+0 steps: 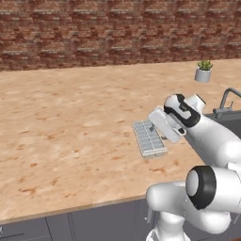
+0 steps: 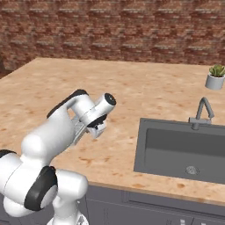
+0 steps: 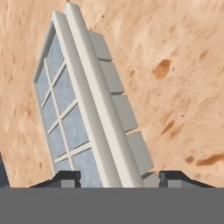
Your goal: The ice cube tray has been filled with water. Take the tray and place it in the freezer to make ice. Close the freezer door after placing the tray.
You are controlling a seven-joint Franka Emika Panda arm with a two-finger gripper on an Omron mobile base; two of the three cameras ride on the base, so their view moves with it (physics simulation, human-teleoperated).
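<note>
Ice cube tray (image 1: 149, 138), a flat pale grey-white rectangle with a two-column grid of small square cells, lies on the speckled orange-tan stone counter (image 1: 70, 122), out on the open surface a little in from the front edge. In the left base view its right long side is partly covered by the white arm's hand, while the near end shows clear on the stone. The two-finger gripper (image 3: 119, 178) is down at that long side. In the hand view the tray runs up and away from between the two dark fingertips (image 3: 61, 178), with one tip on each side of the tray's long raised rim and its bluish cells seen at a steep angle. The jaws stand apart with the tray's rim between them; the fingertips look close to its sides, but the view is too tight to tell whether they press on it or only bracket it. In the right base view the arm covers the tray almost wholly.

Beyond the arm's right, a dark grey sink basin (image 2: 184, 149) is set into the counter, with a curved grey faucet (image 2: 201, 113) at its back edge. A small green plant in a pale grey pot (image 2: 215, 77) stands near the counter's far right corner, well apart from the tray. A red-brown brick wall (image 1: 117, 33) runs along the back of the counter.
</note>
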